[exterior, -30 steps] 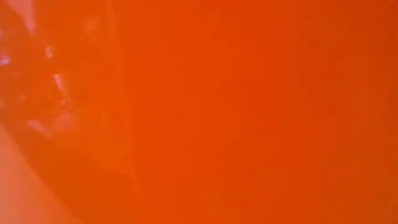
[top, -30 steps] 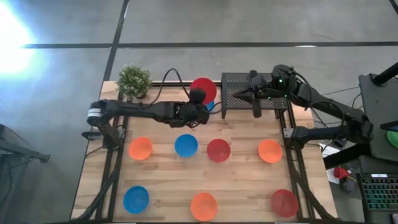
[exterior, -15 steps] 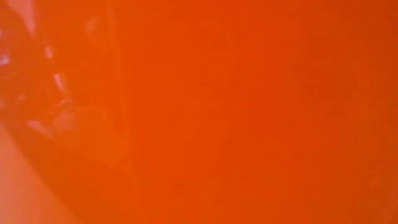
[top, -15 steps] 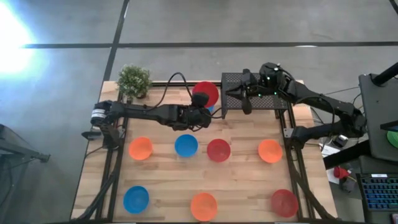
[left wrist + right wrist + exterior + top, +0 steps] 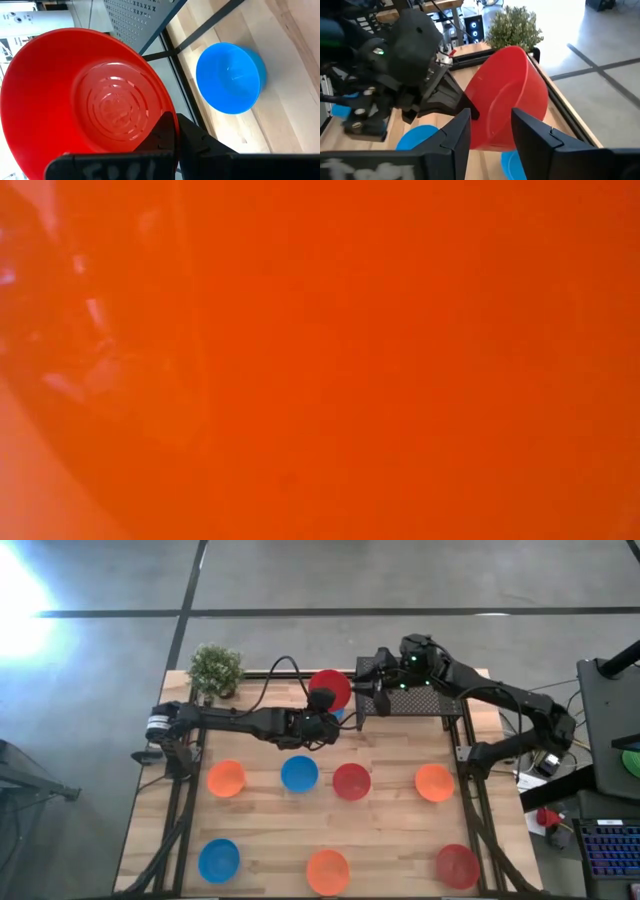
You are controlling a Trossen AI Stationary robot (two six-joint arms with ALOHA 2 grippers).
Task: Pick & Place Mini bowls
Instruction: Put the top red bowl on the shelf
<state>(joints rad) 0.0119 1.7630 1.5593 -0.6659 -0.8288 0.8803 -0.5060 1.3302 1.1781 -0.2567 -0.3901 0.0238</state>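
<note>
Seven mini bowls (image 5: 300, 773) waiting on table (image 5: 390, 820) | left gripper (image 5: 322, 720) clamped on red bowl (image 5: 330, 689), held aloft by rack (image 5: 405, 690) | right gripper (image 5: 368, 692) spread, facing it | blue bowl (image 5: 230, 77) beneath | placement pending

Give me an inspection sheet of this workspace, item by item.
Surface: wooden table, framed by dark rails.
Job's things: red bowl held tilted above the table's far edge; blue bowl beneath it; seven more bowls lie apart on the table in two rows, orange, blue, red, orange, then blue, orange, red.
Clutter: potted plant at the far left corner; black mesh rack at the far right.
Grippers: left gripper shut on the red bowl's rim; right gripper open, fingers facing that bowl.
Cables: black cable arching over the left arm.
Surroundings: grey floor; keyboard at right; low view blocked by orange.
</note>
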